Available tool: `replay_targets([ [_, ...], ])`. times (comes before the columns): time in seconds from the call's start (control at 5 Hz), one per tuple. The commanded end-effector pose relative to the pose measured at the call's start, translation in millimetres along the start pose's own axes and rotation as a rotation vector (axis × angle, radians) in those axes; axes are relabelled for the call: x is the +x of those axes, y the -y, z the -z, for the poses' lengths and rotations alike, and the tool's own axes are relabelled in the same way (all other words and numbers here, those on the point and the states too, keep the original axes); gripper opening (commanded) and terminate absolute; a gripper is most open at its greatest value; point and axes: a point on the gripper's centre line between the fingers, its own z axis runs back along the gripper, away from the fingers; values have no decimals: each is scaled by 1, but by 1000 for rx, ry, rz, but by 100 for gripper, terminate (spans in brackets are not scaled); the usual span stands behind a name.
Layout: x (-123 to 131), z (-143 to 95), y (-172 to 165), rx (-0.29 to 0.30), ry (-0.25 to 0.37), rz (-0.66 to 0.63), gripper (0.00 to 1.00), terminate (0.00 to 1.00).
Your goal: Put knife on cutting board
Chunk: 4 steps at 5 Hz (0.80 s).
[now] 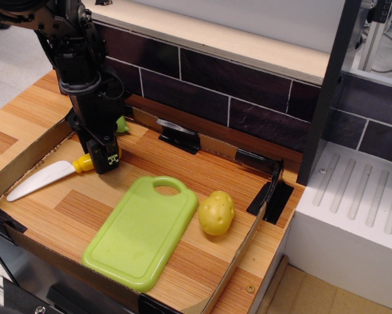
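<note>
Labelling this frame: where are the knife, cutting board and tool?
knife (42, 181): main view, white blade.
cutting board (138, 237): main view, flat middle.
tool (106, 162): main view, tip over the knife's handle.

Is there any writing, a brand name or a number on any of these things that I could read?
None can be read.
The gripper carries a small pale mark on its black tip, too blurred to tell whether it is letters or only a pattern.
The knife, the cutting board, the yellow potato-like toy and the dark tiles show no writing.

blocky black arm, boxy tip
</note>
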Motion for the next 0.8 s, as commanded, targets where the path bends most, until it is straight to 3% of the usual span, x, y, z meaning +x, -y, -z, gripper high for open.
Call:
replay_targets([
  [0.0, 8, -30, -3, -15, 69, -19, 0, 0],
  [0.4, 41, -53, 17, -15, 103, -166, 0, 0],
  [0.6, 60, -61, 18, -8, 144, -386, 0, 0],
])
